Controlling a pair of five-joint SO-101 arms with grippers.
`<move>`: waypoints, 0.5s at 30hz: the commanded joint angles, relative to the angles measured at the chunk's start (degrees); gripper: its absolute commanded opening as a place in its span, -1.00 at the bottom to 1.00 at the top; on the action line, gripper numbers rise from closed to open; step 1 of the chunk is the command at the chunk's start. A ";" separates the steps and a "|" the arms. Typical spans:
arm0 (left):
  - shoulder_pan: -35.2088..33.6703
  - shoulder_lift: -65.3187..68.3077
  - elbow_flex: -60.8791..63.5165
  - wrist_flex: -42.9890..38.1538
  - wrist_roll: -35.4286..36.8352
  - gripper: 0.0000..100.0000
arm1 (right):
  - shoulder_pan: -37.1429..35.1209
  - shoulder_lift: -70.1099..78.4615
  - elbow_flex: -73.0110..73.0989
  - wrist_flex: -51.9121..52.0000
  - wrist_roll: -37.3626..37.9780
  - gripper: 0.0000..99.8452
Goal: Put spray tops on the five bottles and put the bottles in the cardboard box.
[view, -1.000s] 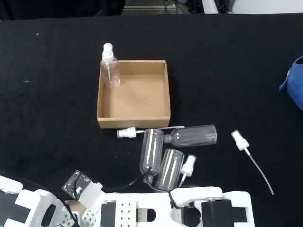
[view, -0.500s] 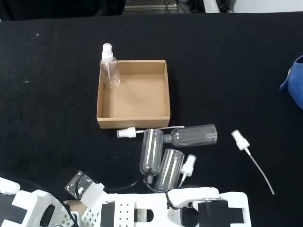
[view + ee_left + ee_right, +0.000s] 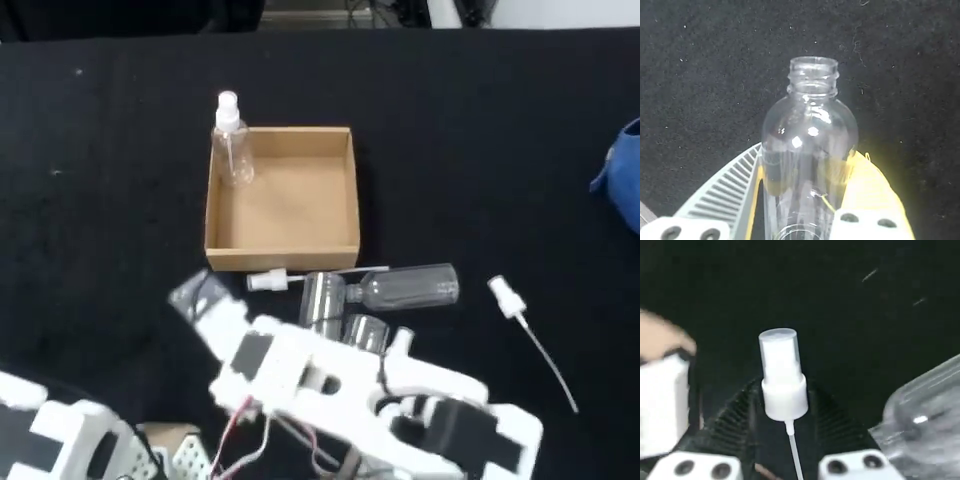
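The left claw (image 3: 807,172) is clamping an uncapped bottle (image 3: 810,125) by its body, the fingers pressing in from either side so that the threaded neck is pointing clear of the grip. That hold is leaving the mouth open to take a top. The right claw (image 3: 787,427) is pinching a spray top (image 3: 782,382) just under its collar, with the nozzle head sticking out beyond the fingers and the thin dip tube trailing back between them. Held so, the top is, I judge, being readied for a bottle neck. Near it another clear bottle (image 3: 925,410) is lying on the black counter (image 3: 865,300). Seen from above, an arm (image 3: 330,385) is hanging over the near cluster of bottles and covering most of them. One lying bottle (image 3: 410,286) is resting just in front of the cardboard box (image 3: 282,258), and a capped bottle (image 3: 230,140) is standing in the box's far-left corner, apparently finished. A second spray top (image 3: 507,297) is lying well off to one side — waiting, I judge, for a later bottle.
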 commanded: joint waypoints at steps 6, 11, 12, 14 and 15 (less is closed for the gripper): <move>-0.13 -0.44 -3.56 -0.44 0.35 -0.94 | 11.87 -12.44 -8.40 8.97 3.69 -0.98; 2.68 -0.97 -3.03 0.18 0.35 -0.94 | 21.89 -24.57 -8.31 10.90 3.69 -0.97; 3.74 -0.97 -3.47 1.67 0.35 -0.94 | 24.97 -27.12 -8.31 10.90 3.78 -0.97; 6.73 -1.05 -4.70 5.63 0.35 -0.94 | 32.97 -31.87 -8.48 10.73 6.77 -0.97; 8.48 -1.05 -5.76 8.53 0.35 -0.94 | 37.45 -34.33 -8.57 10.90 10.02 -0.97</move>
